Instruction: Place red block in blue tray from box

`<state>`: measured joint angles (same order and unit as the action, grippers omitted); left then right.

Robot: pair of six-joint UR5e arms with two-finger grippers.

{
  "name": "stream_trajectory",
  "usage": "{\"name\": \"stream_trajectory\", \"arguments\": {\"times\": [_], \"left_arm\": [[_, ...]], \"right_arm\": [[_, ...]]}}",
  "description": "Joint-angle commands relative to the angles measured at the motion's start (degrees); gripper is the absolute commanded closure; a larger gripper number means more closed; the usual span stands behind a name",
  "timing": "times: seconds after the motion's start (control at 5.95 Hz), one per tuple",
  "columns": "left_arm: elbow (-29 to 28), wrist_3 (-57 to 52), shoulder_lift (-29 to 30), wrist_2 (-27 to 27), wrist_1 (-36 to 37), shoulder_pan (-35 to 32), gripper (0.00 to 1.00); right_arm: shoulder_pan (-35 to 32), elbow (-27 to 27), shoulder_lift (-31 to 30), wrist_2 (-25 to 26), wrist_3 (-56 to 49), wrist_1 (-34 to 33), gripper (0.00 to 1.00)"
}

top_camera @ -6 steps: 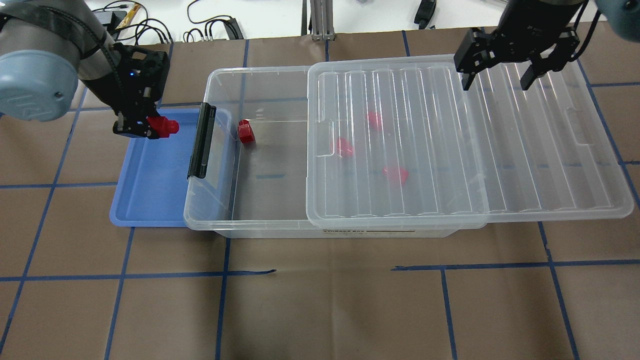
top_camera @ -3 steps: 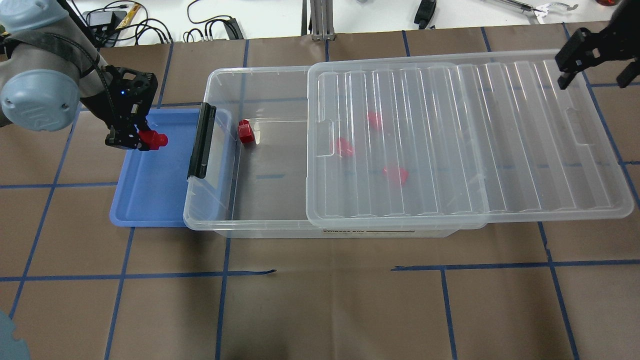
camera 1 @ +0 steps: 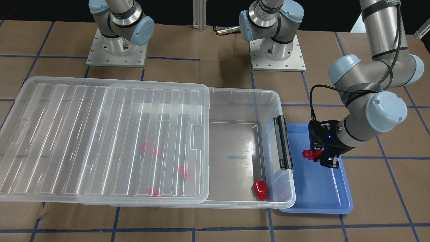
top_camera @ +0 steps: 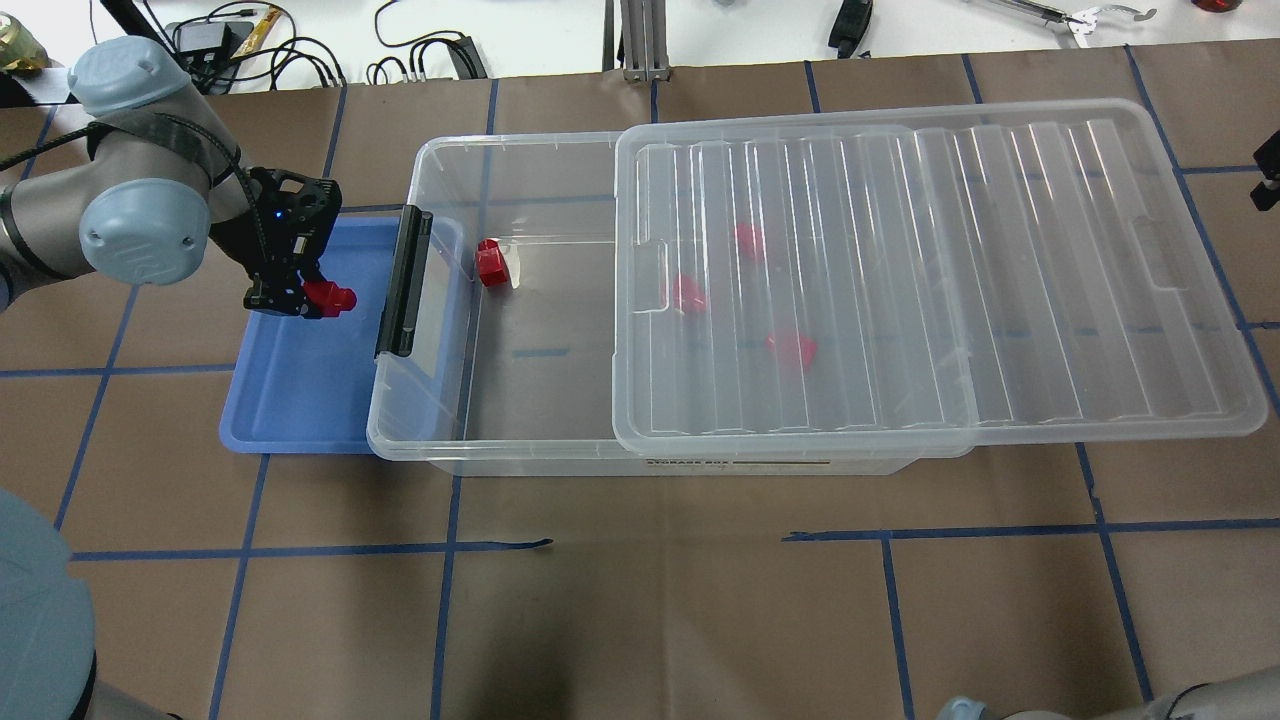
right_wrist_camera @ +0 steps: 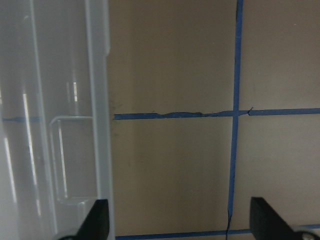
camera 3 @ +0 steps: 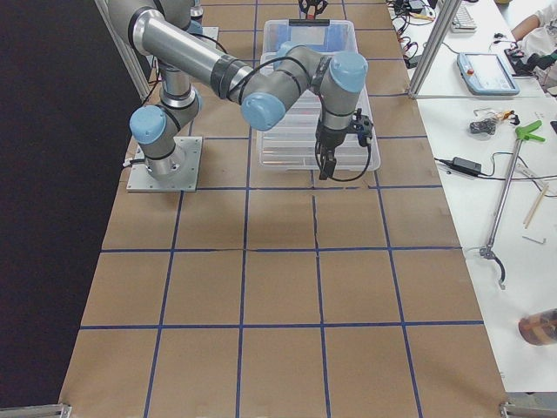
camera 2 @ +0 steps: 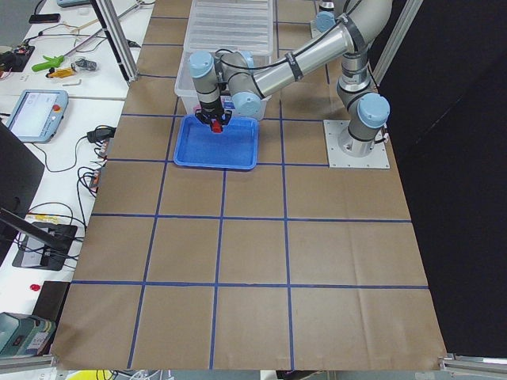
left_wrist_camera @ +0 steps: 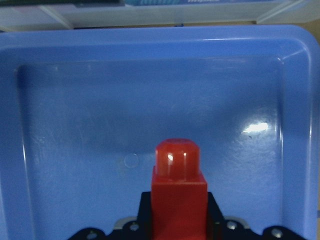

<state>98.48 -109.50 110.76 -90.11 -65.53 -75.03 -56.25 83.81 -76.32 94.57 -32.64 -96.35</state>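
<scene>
My left gripper (top_camera: 300, 298) is shut on a red block (top_camera: 330, 296) and holds it just above the far part of the blue tray (top_camera: 300, 400), stub pointing toward the box. The left wrist view shows the block (left_wrist_camera: 179, 185) between the jaws over the tray floor (left_wrist_camera: 75, 125). The clear box (top_camera: 520, 455) stands beside the tray, black latch (top_camera: 403, 283) toward it, its lid (top_camera: 1000, 280) slid to the right. My right gripper (right_wrist_camera: 182, 220) is open and empty over bare table past the lid's right end.
One loose red block (top_camera: 491, 263) lies in the box's uncovered left part. Three more (top_camera: 748, 240) (top_camera: 688, 293) (top_camera: 792, 348) lie under the lid. The tray's edge sits under the box's latch side. Cables lie beyond the table's far edge.
My left gripper has carried the red block lower over the tray and shifted a little. My right arm has swung right, almost off the overhead view's edge.
</scene>
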Motion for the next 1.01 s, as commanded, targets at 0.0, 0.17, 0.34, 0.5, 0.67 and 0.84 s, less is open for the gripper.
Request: {"name": "stream_trajectory", "arguments": {"times": [0.0, 0.17, 0.34, 0.5, 0.67, 0.84], "left_arm": [[0.1, 0.0, 1.8, 0.0, 1.4, 0.1, 0.87], [2.0, 0.1, 2.3, 0.0, 3.5, 0.3, 0.86], [5.9, -0.3, 3.0, -0.1, 10.4, 0.4, 0.85], [8.3, 0.0, 3.5, -0.1, 14.1, 0.4, 0.84], [8.8, 0.2, 4.1, -0.1, 15.1, 0.4, 0.73], [8.5, 0.2, 4.2, -0.1, 14.8, 0.4, 0.15]], "right_arm": [[0.9, 3.3, 2.0, 1.9, -0.1, -4.9, 0.01], [0.9, 7.5, 1.6, 1.9, 0.4, -10.7, 0.0], [1.2, 9.5, 1.4, 2.0, 0.5, -12.7, 0.0], [1.2, 9.5, 0.6, 2.1, 1.0, -12.0, 0.0], [1.1, 10.5, -0.3, 2.0, 2.7, -11.2, 0.0], [1.1, 12.6, -1.3, 2.0, 5.2, -11.2, 0.0]]}}
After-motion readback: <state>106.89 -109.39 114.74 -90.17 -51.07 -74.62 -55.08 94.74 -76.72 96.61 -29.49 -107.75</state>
